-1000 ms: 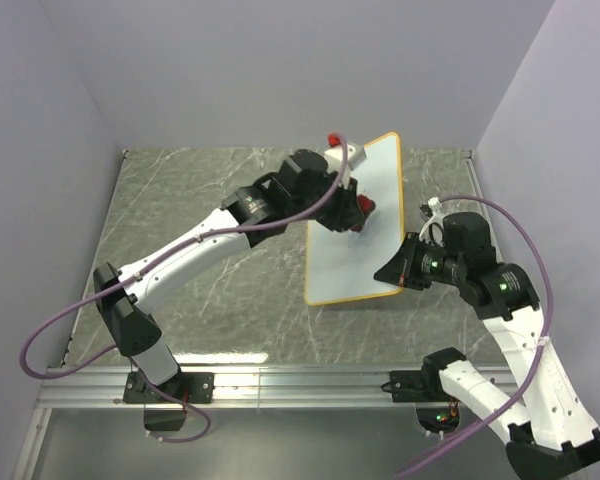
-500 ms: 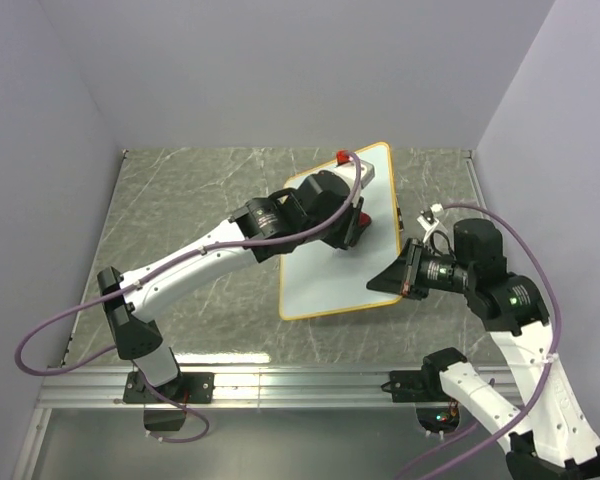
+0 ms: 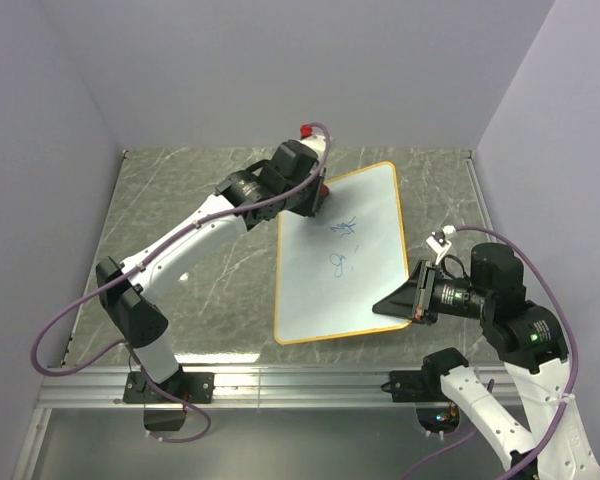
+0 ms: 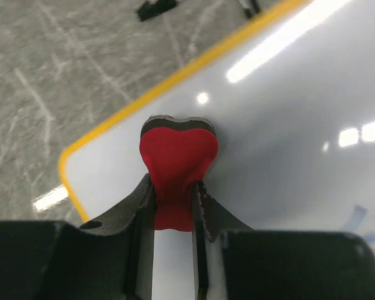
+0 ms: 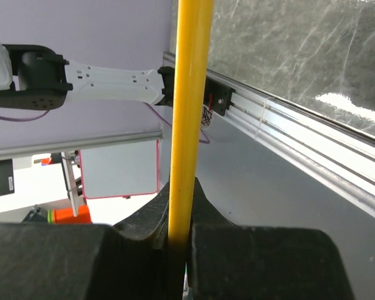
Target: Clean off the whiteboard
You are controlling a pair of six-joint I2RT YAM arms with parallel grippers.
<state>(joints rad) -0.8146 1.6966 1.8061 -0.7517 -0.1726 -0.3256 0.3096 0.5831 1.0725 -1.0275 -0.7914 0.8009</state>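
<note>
Left arm (image 3: 200, 235) reaching far forward, left gripper (image 4: 174, 187) pinching red eraser (image 4: 178, 156), right arm (image 3: 525, 335) folded, right gripper (image 5: 180, 215) clamped on whiteboard (image 3: 325, 285)

No text, label, brand or number can be read. Two small blue scribbles (image 3: 345, 228) are seen near the middle of the whiteboard (image 3: 315, 290), one above the other, but no letter or figure can be made out in them; in the left wrist view only a faint blue stroke is caught at the right edge, equally illegible
</note>
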